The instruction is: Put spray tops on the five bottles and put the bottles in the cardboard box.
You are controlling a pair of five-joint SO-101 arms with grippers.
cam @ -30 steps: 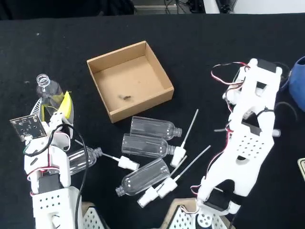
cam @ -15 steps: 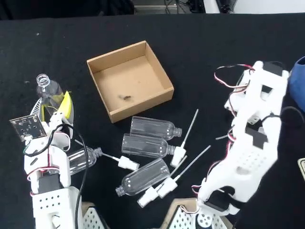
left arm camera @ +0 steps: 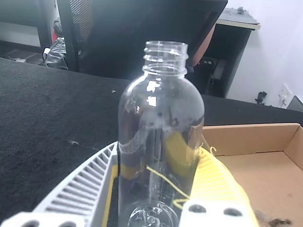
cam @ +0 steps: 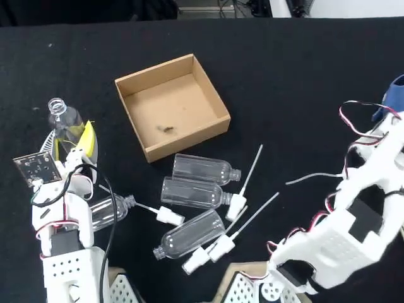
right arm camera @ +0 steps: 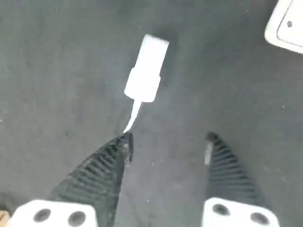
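Note:
My left gripper [cam: 72, 140] is shut on a clear capless bottle [cam: 63, 120] and holds it upright at the table's left; up close the bottle [left arm camera: 161, 132] stands between the white and yellow fingers [left arm camera: 215, 184]. Left of the cardboard box [cam: 172, 106] is where this happens. Three clear bottles [cam: 194, 192] lie in front of the box, and another bottle [cam: 108, 211] lies by the left arm. Several white spray tops [cam: 235, 206] with long tubes lie beside them. My right gripper [right arm camera: 168, 140] hangs open over the black cloth, a single spray top [right arm camera: 147, 68] just beyond its fingertips.
The right arm [cam: 356, 218] stretches along the table's right side, trailing loose wires. A blue object [cam: 394, 95] sits at the right edge. A white flat thing [right arm camera: 286, 23] lies near the lone spray top. Black cloth covers the table.
The right arm has swung to the right, away from the table's middle and toward its right edge. The left arm and its bottle have not moved.

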